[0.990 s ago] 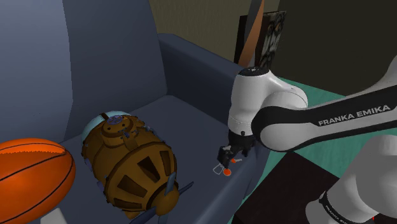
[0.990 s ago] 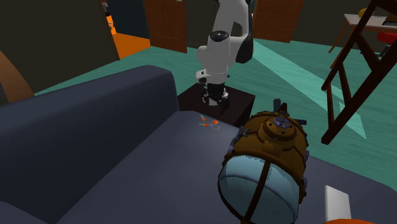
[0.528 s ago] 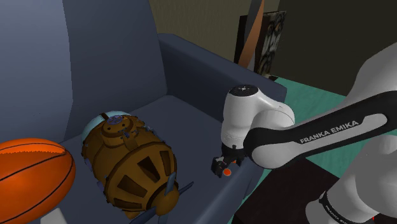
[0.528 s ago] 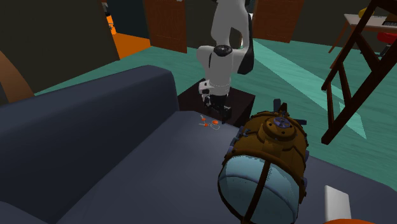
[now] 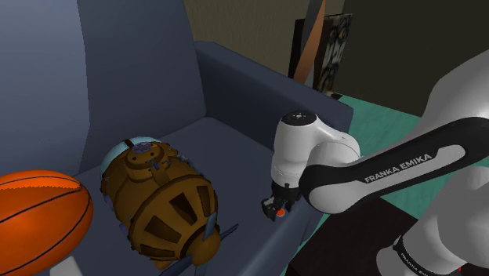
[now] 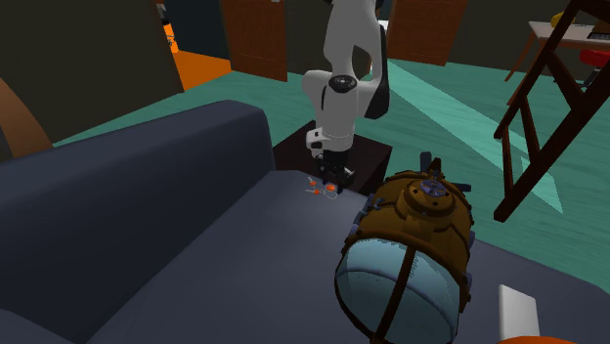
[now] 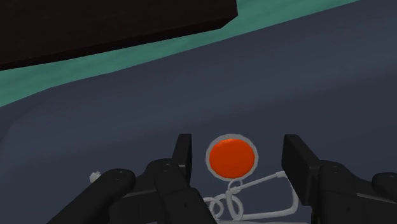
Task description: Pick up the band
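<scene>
Band (image 7: pixel 232 158), one, orange bead on white cord, inside one wide-open gripper (image 7: pixel 240 149)

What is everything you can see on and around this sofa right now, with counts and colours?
sofa: one, dark blue-grey, under the items below
band: one, white loops with an orange disc, on the seat's edge, between the fingers but untouched
barrel: one, brown with a pale blue end, lying on the seat
ball: one, orange with black lines, next to the barrel
floor: teal, around the sofa
stand: one, black, beside the sofa
arm: one, white with dark joints, reaching down to the seat's edge
gripper: one, black, open, at the band
</scene>
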`<state>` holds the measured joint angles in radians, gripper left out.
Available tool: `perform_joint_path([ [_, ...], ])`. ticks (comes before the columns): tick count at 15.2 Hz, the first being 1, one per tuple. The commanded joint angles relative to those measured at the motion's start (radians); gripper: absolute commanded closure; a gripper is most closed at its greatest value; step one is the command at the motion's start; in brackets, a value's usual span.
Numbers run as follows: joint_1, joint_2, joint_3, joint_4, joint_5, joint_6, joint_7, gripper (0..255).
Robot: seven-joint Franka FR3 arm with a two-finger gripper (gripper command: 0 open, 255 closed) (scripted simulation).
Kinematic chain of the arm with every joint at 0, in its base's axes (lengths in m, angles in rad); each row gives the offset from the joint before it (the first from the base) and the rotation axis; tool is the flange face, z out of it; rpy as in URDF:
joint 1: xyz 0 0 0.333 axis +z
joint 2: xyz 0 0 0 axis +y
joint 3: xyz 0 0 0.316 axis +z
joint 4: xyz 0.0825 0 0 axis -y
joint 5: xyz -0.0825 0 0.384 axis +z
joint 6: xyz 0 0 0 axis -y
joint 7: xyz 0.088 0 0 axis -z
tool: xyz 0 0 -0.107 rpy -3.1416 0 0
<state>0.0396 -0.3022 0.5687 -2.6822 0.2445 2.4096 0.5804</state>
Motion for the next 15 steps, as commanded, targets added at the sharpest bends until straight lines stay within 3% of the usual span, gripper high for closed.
perform_joint_path([
  [1,-0.001,0.004,0.0,-0.005,0.0,0.0,0.001,255],
  [6,-0.001,0.003,-0.001,-0.007,0.0,0.0,-0.001,255],
  [15,0.018,-0.105,-0.04,0.045,0.02,-0.157,-0.024,255],
])
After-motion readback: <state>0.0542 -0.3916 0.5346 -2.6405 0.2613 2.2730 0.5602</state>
